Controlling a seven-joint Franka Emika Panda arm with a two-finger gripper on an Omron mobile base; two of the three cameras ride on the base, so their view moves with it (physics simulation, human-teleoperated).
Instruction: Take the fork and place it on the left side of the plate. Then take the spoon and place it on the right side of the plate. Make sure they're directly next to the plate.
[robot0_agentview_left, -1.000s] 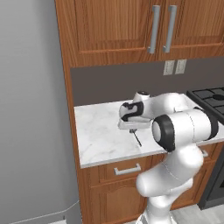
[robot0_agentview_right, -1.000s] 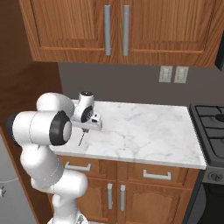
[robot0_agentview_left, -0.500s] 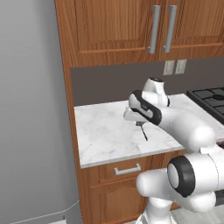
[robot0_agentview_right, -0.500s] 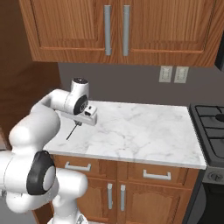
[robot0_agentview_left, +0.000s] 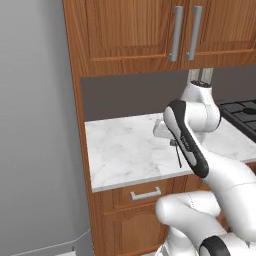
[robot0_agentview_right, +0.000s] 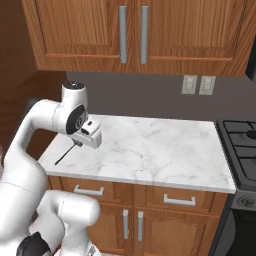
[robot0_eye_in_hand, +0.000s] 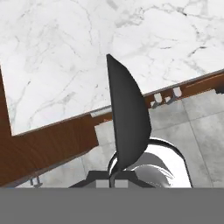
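Note:
My gripper (robot0_agentview_left: 173, 142) (robot0_agentview_right: 76, 143) (robot0_eye_in_hand: 114, 176) is shut on the spoon (robot0_agentview_left: 178, 156) (robot0_agentview_right: 64, 155), a slender dark utensil. The spoon hangs from the fingers above the marble counter (robot0_agentview_left: 120, 150) (robot0_agentview_right: 150, 145), near its front edge. In the hand view the spoon (robot0_eye_in_hand: 126, 118) rises as a broad dark blade in front of the counter's front edge and the floor below. The fork and the plate are out of view.
Wooden wall cabinets (robot0_agentview_right: 131, 35) hang over the counter, with drawers (robot0_agentview_right: 87, 190) below it. A black stove (robot0_agentview_right: 242, 137) (robot0_agentview_left: 243, 108) adjoins the counter at the right. Wall outlets (robot0_agentview_right: 197, 85) sit on the dark backsplash.
The arm's links have swung back, away from the counter. The gripper stays shut on the spoon and has drifted only a little over the counter.

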